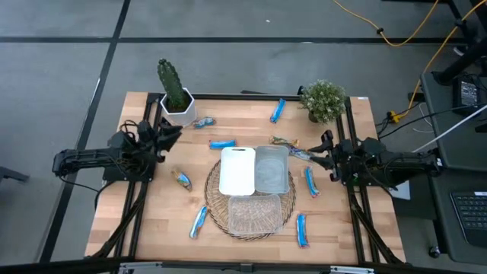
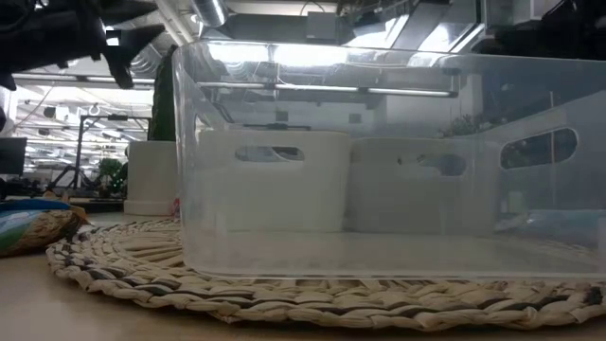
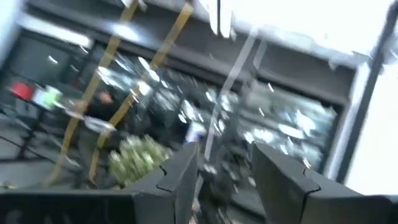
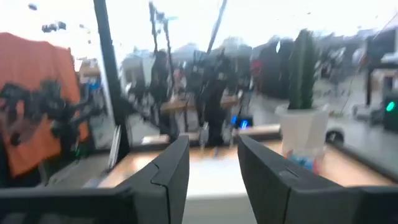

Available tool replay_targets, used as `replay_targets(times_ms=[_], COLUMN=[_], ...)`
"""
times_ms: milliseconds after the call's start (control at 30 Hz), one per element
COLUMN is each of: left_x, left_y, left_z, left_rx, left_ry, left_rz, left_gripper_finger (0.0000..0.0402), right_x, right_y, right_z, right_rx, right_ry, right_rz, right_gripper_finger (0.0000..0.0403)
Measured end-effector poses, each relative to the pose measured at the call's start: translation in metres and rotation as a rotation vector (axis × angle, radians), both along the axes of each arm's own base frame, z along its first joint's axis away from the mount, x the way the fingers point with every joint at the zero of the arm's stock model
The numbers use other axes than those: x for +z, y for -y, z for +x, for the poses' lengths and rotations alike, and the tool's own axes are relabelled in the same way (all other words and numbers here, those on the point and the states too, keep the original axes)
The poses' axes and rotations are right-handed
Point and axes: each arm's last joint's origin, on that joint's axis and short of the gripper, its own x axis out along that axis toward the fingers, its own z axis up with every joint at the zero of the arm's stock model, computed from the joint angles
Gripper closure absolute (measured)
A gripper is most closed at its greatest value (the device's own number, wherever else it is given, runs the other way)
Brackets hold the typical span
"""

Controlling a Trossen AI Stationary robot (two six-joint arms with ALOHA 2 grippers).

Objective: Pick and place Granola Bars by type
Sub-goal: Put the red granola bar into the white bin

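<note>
White tray (image 1: 237, 170), grey tray (image 1: 272, 170) and clear bin (image 1: 254, 213) at frame centre all hold nothing, blue granola bars (image 1: 198, 221) scattered around, left gripper (image 1: 169, 133) and right gripper (image 1: 326, 151) both spread apart.

A clear plastic bin (image 2: 379, 161) is filling most of the frame, sitting on a woven mat (image 2: 123, 260). Behind it, a white tray (image 2: 270, 180) and a grey tray (image 2: 421, 185) are showing through. A blue-wrapped bar (image 2: 28, 213) is lying at the left edge; a white pot (image 2: 151, 175) is standing behind.

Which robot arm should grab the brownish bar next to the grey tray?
Probably the right arm. Its right gripper hovers, open, just beside the brownish bar by the grey tray. The left gripper waits across the table near the cactus pot.
</note>
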Motion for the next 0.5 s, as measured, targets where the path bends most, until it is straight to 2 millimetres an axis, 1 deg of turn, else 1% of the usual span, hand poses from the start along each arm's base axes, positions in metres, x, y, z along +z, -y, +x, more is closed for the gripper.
replay_targets(times_ms=[100, 233, 300, 367, 433, 500], left_x=[0.001, 0.000, -0.001, 0.001, 0.011, 0.027], left_y=[-0.005, -0.011, -0.012, -0.012, -0.011, -0.011], left_z=[-0.003, -0.007, -0.008, -0.008, -0.010, -0.012], left_rx=[0.178, 0.437, 0.482, 0.487, 0.476, 0.489], left_ry=[0.027, 0.013, 0.001, 0.001, 0.018, 0.015], left_rz=[-0.059, -0.138, -0.138, -0.136, -0.113, -0.096], left_gripper_finger=[0.0258, 0.0258, 0.0258, 0.0258, 0.0258, 0.0258], right_x=[0.006, 0.010, 0.011, 0.013, 0.019, 0.024], right_y=[0.002, 0.006, 0.007, 0.008, 0.008, 0.008], right_z=[-0.002, -0.003, -0.004, -0.004, -0.006, -0.006], right_rx=[-0.070, -0.194, -0.237, -0.258, -0.264, -0.270], right_ry=[0.066, 0.115, 0.123, 0.119, 0.122, 0.080], right_rz=[0.018, 0.109, 0.106, 0.090, 0.071, 0.052], right_gripper_finger=[0.0262, 0.0262, 0.0262, 0.0262, 0.0262, 0.0262])
